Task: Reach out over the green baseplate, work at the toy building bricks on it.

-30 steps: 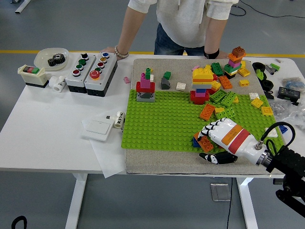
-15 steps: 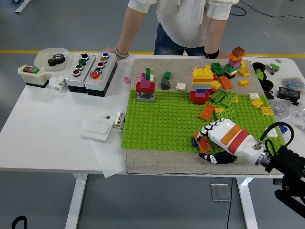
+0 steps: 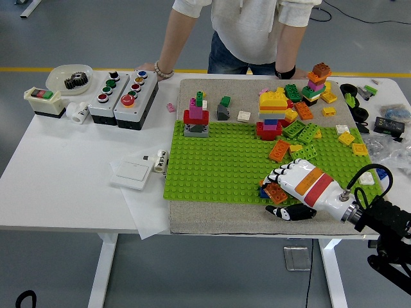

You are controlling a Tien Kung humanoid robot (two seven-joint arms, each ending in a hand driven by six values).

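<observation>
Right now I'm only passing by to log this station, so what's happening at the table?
The robot's right hand reaches over the near right corner of the green baseplate, its fingers curled over an orange brick and a blue one beside it. Whether it truly grips them is unclear. Loose bricks and small stacks crowd the plate's far right. A person stands at the far side, both hands resting on the table. The left arm is out of view.

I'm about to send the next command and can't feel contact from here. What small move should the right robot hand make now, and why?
Probably close the fingers a little more. The right robot hand lies at the near edge of the green studded baseplate, fingers curled over a flat orange toy brick with a blue brick beside it. Whether the grip is firm cannot be seen, so lifting now looks premature.
</observation>
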